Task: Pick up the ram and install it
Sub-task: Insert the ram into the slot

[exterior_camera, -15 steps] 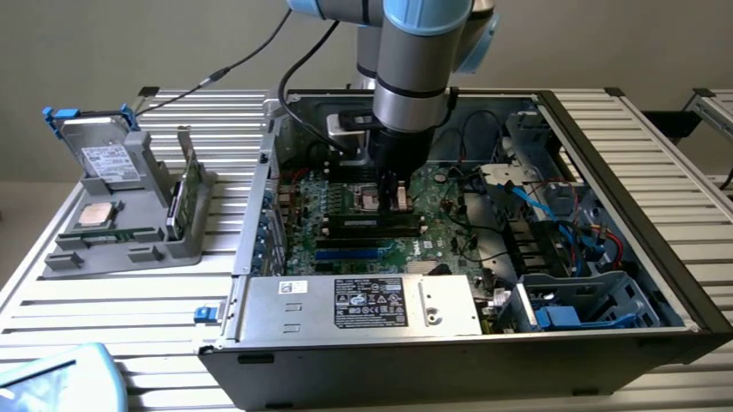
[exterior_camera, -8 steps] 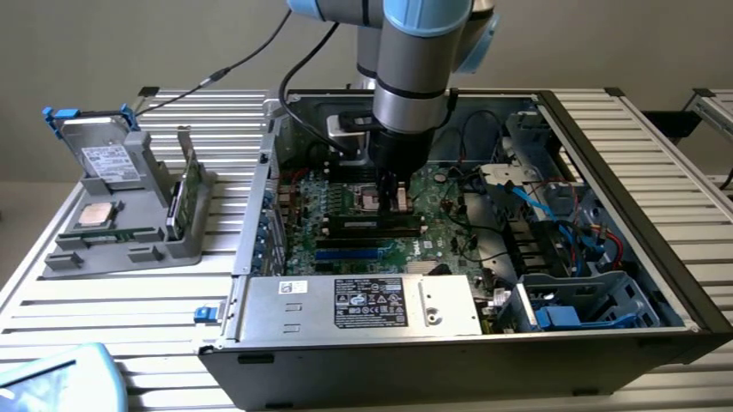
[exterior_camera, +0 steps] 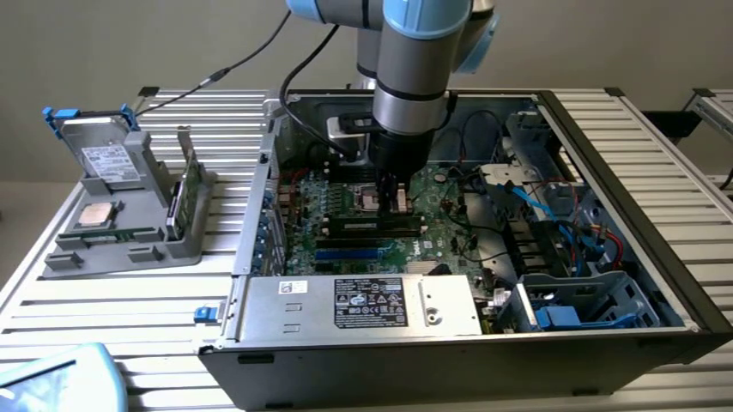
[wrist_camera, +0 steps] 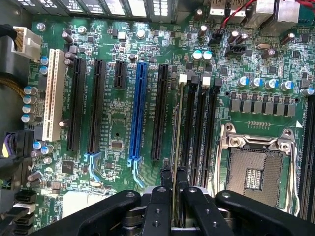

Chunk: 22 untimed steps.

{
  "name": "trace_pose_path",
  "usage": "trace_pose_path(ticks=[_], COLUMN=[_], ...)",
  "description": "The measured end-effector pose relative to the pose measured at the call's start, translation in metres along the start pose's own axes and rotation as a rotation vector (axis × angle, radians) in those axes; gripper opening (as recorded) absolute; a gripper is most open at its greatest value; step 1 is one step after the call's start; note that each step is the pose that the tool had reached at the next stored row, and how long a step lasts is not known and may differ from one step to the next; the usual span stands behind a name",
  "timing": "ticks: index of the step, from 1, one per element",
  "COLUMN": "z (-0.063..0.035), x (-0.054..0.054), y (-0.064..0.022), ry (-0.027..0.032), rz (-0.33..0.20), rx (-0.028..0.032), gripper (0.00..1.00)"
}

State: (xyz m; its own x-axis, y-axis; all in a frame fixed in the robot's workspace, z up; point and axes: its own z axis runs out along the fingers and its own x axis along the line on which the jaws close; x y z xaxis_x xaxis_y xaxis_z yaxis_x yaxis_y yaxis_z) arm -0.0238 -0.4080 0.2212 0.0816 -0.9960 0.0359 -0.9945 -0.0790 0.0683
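Note:
My gripper (wrist_camera: pixel 174 178) is shut on the ram (wrist_camera: pixel 177 132), which I see edge-on as a thin strip between the two black fingers (wrist_camera: pixel 162 189). The stick stands upright and lines up along the first of the black memory slots (wrist_camera: pixel 189 130), beside the empty processor socket (wrist_camera: pixel 256 167). Whether its lower edge is down in the slot I cannot tell. In the exterior view the gripper (exterior_camera: pixel 396 204) reaches straight down into the open computer case (exterior_camera: pixel 641 257), onto the middle of the green motherboard (exterior_camera: pixel 447 232).
On the exterior view's left a grey holder (exterior_camera: pixel 149 245) carries a silver hard drive (exterior_camera: pixel 106 159) and a square processor chip (exterior_camera: pixel 98 215). The power supply (exterior_camera: pixel 355 300) lies at the case front. Blue and red cables (exterior_camera: pixel 561 223) crowd the case's right side. Long expansion slots (wrist_camera: pixel 139 113) run beside the memory slots.

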Motion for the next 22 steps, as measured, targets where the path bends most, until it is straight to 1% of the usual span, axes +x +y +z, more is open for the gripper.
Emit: trace_pose_path(ticks=[15, 22], z=[0.0012, 0.0014], x=[-0.0009, -0.0010], y=[-0.0001, -0.0003], ry=[-0.0008, -0.0013], rz=[0.012, 0.016], rx=[-0.0005, -0.0027], gripper=[0.14, 0.14])
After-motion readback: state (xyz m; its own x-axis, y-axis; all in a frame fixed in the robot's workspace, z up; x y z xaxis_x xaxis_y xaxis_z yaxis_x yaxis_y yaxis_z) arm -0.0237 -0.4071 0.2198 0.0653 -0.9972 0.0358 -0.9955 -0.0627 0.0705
